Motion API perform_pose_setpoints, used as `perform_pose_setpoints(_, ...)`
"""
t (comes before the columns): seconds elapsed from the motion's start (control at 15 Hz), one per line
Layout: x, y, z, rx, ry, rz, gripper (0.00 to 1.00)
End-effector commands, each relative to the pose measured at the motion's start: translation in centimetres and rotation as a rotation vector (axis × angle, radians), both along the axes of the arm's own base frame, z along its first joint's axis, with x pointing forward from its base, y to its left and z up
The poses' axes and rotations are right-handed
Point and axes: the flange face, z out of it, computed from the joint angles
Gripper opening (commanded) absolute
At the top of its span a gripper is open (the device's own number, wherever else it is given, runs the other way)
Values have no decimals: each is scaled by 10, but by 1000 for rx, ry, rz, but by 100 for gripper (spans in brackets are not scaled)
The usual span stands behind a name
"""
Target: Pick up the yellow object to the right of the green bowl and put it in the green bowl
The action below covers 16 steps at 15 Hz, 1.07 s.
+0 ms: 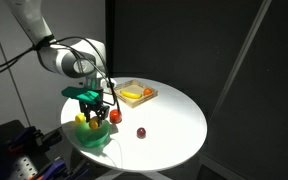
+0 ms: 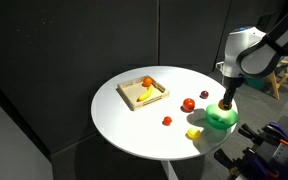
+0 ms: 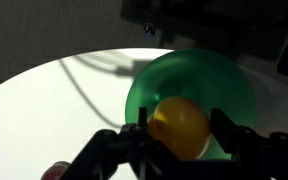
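Observation:
In the wrist view the yellow object (image 3: pixel 179 125), a rounded yellow-orange lump, sits between my two dark fingers. My gripper (image 3: pixel 179 119) is shut on it and holds it right over the inside of the green bowl (image 3: pixel 199 68). In both exterior views the gripper (image 1: pixel 95 111) (image 2: pixel 227 100) hangs just above the green bowl (image 1: pixel 95 139) (image 2: pixel 221 120), which stands near the edge of the round white table. The held object is hard to make out in the exterior views.
A paler yellow piece (image 2: pixel 193 133) lies on the table beside the bowl. Small red pieces (image 2: pixel 188 104) (image 2: pixel 166 121) (image 1: pixel 141 132) lie nearby. A square wooden tray (image 1: pixel 137 93) (image 2: pixel 142 92) with yellow and orange pieces stands further off. The table edge is close to the bowl.

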Motion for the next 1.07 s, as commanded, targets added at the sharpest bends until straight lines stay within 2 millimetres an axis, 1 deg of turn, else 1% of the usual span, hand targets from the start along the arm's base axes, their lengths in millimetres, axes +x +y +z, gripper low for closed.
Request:
perform_pose_setpoints(0.0,-7,0,-6,-5,-11,7,40)
perform_pose_setpoints(0.33,-12,-2,-20,-3,0,3,40)
perform_pose_setpoints(0.47,-10,-1,-25,-3,-1,2,40)
perform_pose_setpoints(0.8,-9,-1,-31,-1,-6,2,40)
perform_pose_setpoints(0.87,-9,-1,-32,-1,-6,1,90)
perform_pose_setpoints(0.93,-10,-1,-33,0,-6,0,91)
perform_pose_setpoints(1.0,-10,-2,-33,0,-5,0,97)
